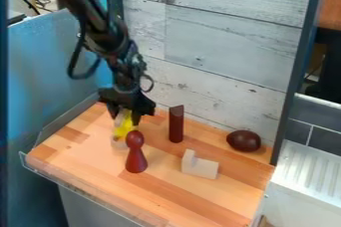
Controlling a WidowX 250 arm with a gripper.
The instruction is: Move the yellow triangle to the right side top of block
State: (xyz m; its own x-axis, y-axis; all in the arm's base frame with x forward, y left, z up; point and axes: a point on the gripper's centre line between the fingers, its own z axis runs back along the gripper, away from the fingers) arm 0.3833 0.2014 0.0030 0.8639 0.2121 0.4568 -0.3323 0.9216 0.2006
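The black gripper (125, 116) hangs over the back left of the wooden table, pointing down. The yellow triangle (124, 128) is right at its lower end, partly covered by it. Whether it is held cannot be made out. A pale block (119, 144) shows just under the yellow piece, partly behind the red pawn-shaped piece. Further right, a pale L-shaped block (200, 167) rests on the table, its raised part at the left end.
The red pawn-shaped piece (136, 156) stands in front of the gripper. A dark red upright post (176, 124) is to the gripper's right. A dark brown oval object (244, 141) lies at the back right. A plank wall (220, 56) bounds the table (166, 191) behind.
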